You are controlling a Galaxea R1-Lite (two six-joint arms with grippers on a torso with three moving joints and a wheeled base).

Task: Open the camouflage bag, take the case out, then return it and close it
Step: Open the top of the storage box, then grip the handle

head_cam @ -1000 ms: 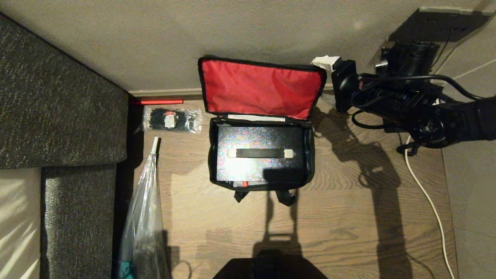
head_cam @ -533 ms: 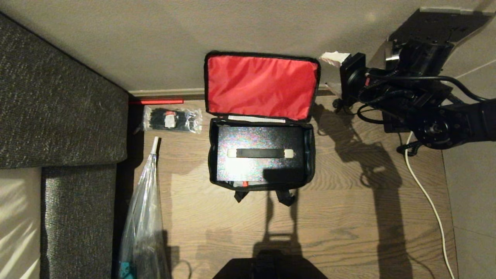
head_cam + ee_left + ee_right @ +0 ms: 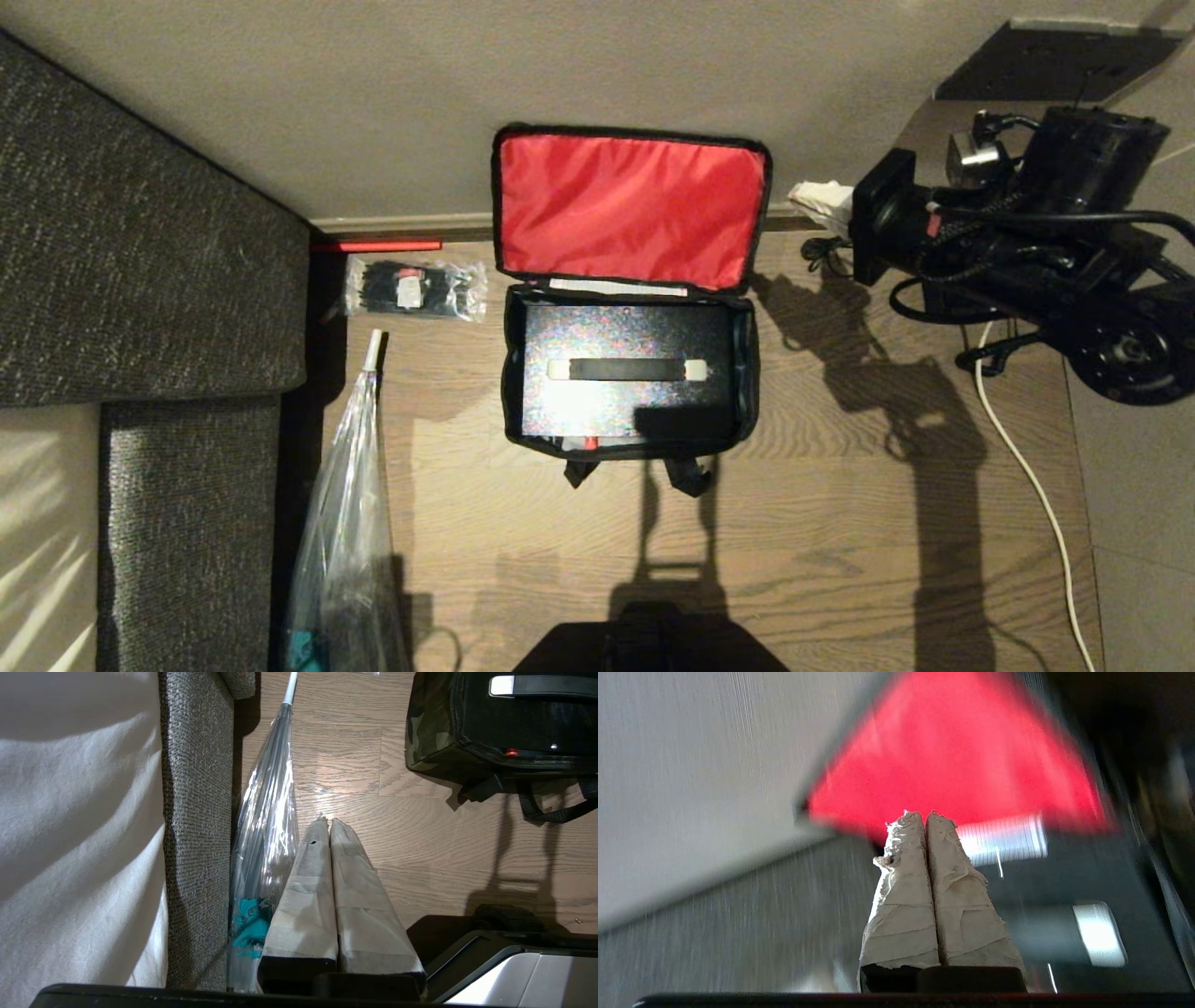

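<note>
wood plank floor (image 3: 840, 523) under everything, plain light wall (image 3: 467, 84) along the far edge, grey woven sofa (image 3: 140, 261) on the robot's left.

camouflage bag (image 3: 512, 373) sits on the floor close to the wall, about centre of the head view. lid thrown back and leaning against the wall, red lining (image 3: 630, 205) facing out. black straps (image 3: 691, 474) trail from the near side.

case (image 3: 625, 359) lies flat inside the bag, filling nearly the whole opening. speckled top up, black strap handle (image 3: 627, 371) across the middle, small red latch (image 3: 589, 442) at the near edge.

right hand (image 3: 822, 201) is up beside the right edge of the open lid, apart from it, near the wall. in the right wrist view its two taped fingers (image 3: 903, 891) are pressed together with nothing between them; red lining and the case blurred beyond.

left hand (image 3: 327, 823) hangs low near the sofa, well apart from the bag. taped fingers pressed together, empty.

other items: clear packet of black cable ties (image 3: 415, 287) on the floor left of the bag by the wall; folded clear umbrella (image 3: 350, 504) lying along the sofa base; white cable (image 3: 1032, 485) running over the floor on the right.
</note>
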